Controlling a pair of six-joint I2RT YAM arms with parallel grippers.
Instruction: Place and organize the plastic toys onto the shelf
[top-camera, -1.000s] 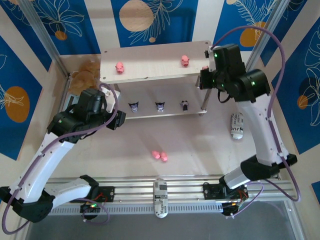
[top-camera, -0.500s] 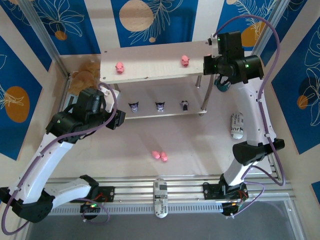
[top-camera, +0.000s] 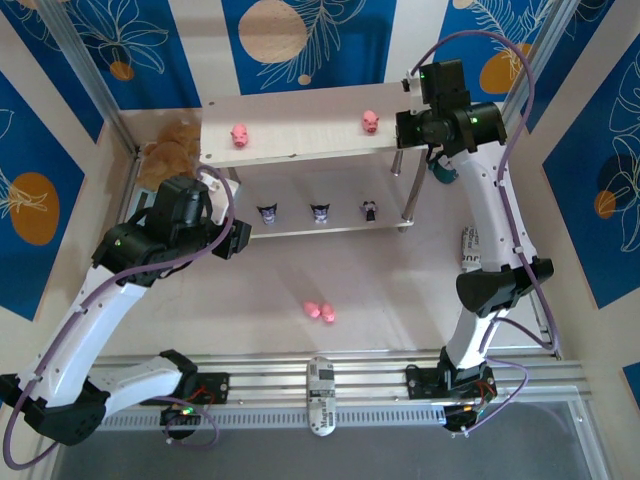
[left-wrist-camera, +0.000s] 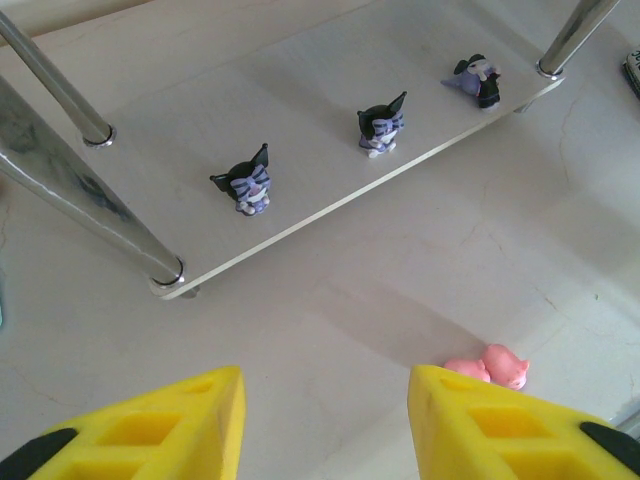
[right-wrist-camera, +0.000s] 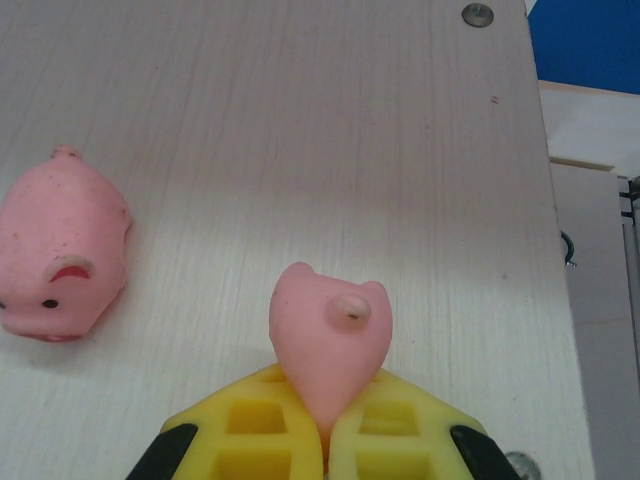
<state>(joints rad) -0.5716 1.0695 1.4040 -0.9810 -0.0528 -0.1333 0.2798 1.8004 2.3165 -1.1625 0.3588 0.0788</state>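
Observation:
The shelf's top board (top-camera: 300, 125) carries two pink pigs (top-camera: 239, 133) (top-camera: 371, 122). My right gripper (right-wrist-camera: 327, 415) is shut on a third pink pig (right-wrist-camera: 330, 335), held just over the right end of that board (right-wrist-camera: 300, 120), beside the resting pig (right-wrist-camera: 62, 258). On the lower board (left-wrist-camera: 200, 110) stand three dark figurines (left-wrist-camera: 245, 180) (left-wrist-camera: 380, 125) (left-wrist-camera: 476, 80). Two more pink pigs (top-camera: 320, 311) (left-wrist-camera: 490, 365) lie together on the table. My left gripper (left-wrist-camera: 327, 385) hangs open and empty in front of the shelf, left of those pigs.
A brown plush bear (top-camera: 170, 150) sits beside the shelf's left end. A white cylinder (top-camera: 473, 250) lies on the table at the right, another (top-camera: 320, 395) on the front rail. Silver legs (left-wrist-camera: 90, 200) stand at the shelf's corners.
My right arm has swung forward and down, bringing the held pig over the top board's right end. The left arm has stayed where it was.

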